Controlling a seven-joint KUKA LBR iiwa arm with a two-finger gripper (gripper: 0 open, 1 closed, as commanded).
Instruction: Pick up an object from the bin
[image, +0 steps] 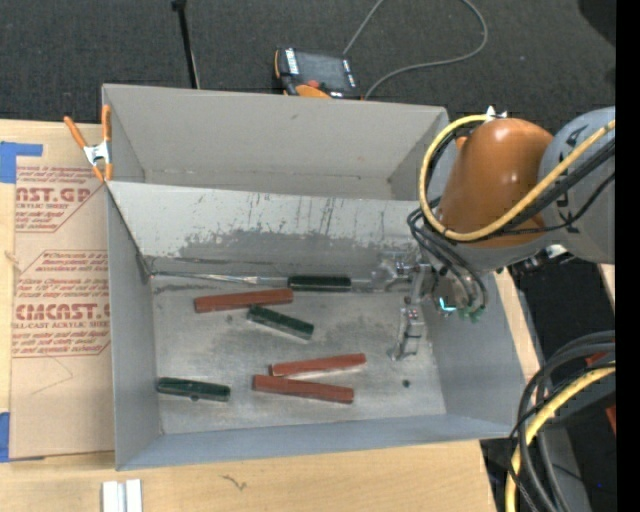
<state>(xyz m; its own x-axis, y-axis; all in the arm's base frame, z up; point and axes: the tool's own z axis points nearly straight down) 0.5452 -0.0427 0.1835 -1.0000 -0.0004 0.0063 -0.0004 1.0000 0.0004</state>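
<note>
Hanging gripper low at bin's right; spread or closed, not managing to tell. Judging red-brown bar just left as light, stiff, smooth; suggesting pinching across its narrow middle.

A grey sheet-metal bin, its matt floor scuffed and scratched in pale streaks, carries three matt reddish-brown flat bars and three dark green bars with a faint plastic-like sheen; the robot wrist's smooth orange dome cover gleams glossy.
</note>
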